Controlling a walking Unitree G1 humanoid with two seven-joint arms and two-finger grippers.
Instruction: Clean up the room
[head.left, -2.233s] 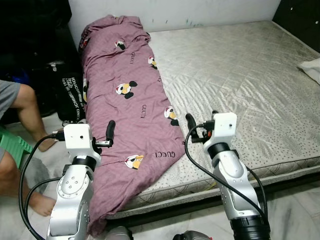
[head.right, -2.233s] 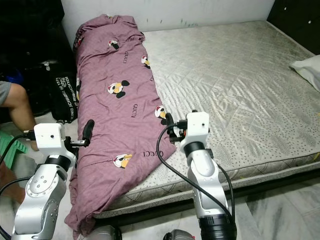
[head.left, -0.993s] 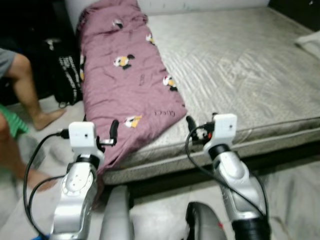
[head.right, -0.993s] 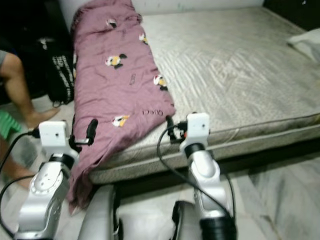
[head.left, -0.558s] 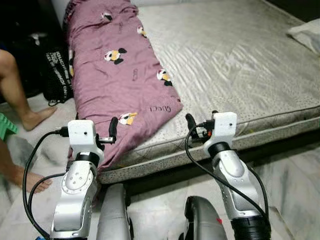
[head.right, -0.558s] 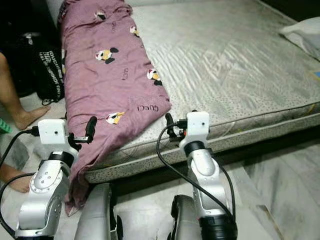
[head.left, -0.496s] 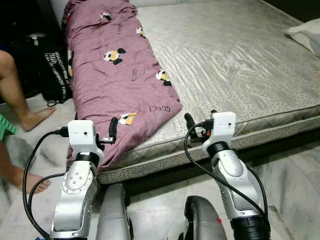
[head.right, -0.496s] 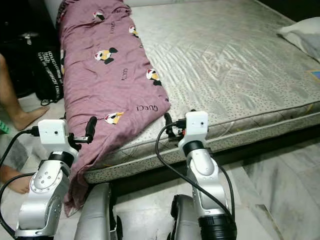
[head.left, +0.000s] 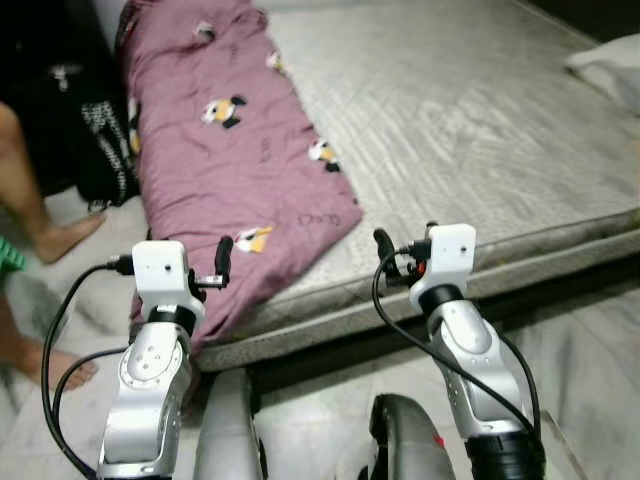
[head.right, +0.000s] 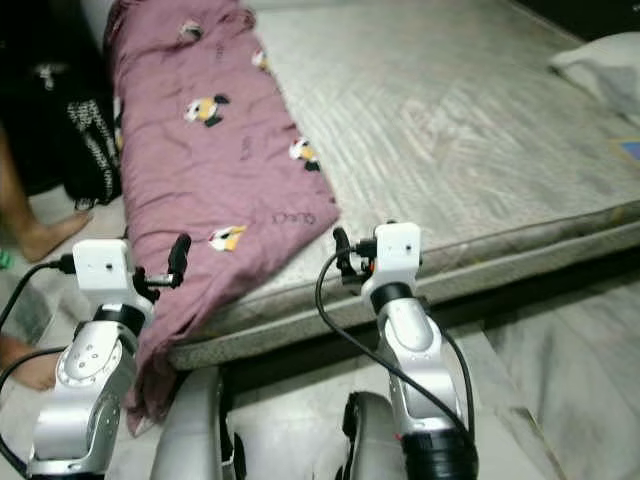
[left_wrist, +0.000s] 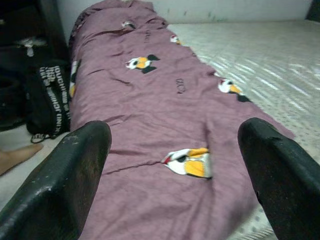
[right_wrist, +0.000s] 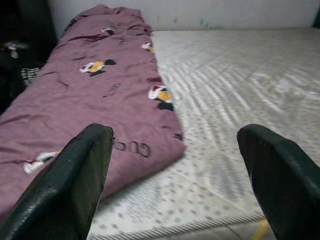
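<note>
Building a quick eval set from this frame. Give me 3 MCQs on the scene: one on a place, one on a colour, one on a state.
1. Where does the blanket lie on the mattress?
A. Along the robot's left side, its near end hanging over the edge
B. Across the middle
C. Folded at the robot's right corner

2. What colour is the blanket?
A. Grey
B. Mauve-purple with cartoon prints
C. Plain green

3. How are the left gripper and right gripper?
A. Both shut on the blanket
B. Left shut on it, right open
C. Both open, holding nothing

Answers:
1. A: the head views show it running down the left side and draping off the near edge.
2. B: purple cloth with black, white and orange figures.
3. C: in each wrist view the fingers stand wide apart with the bed beyond them.
</note>
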